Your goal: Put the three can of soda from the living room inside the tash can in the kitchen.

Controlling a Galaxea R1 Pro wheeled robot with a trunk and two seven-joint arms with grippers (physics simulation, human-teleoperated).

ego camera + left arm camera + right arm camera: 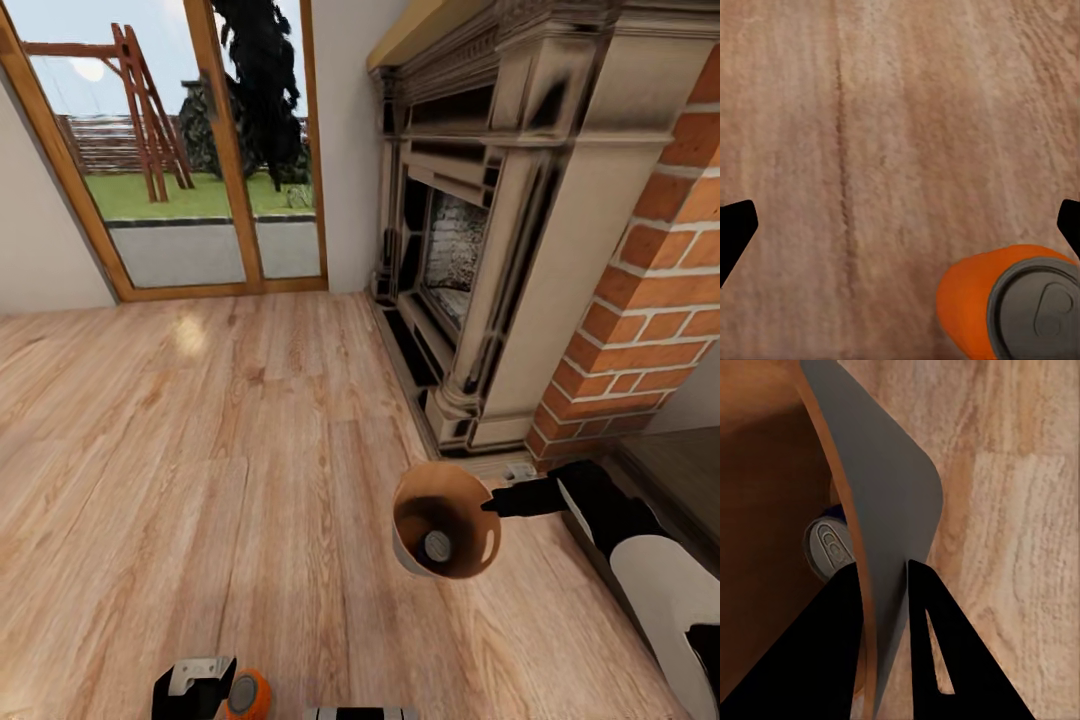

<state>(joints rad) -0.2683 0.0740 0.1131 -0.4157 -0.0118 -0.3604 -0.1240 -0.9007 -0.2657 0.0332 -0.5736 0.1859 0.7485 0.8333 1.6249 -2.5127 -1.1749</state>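
Nearest, at the head view's bottom edge, the left hand [205, 690] has an orange soda can [247, 695] with a dull grey top beside it; I cannot tell whether it grips. Farther out, the right hand [490, 503] pinches the rim of the trash can [470, 560], grey outside, brown inside, holding a grey-topped can [436, 546]. Beyond stand a brick fireplace [520, 250] and glass doors [190, 140].

The tash can [446, 520], grey outside and brown inside, was held tilted above the wood floor, with one grey-topped soda can [436, 545] inside. An orange soda can [246, 695] sat beside the left gripper [200, 690].
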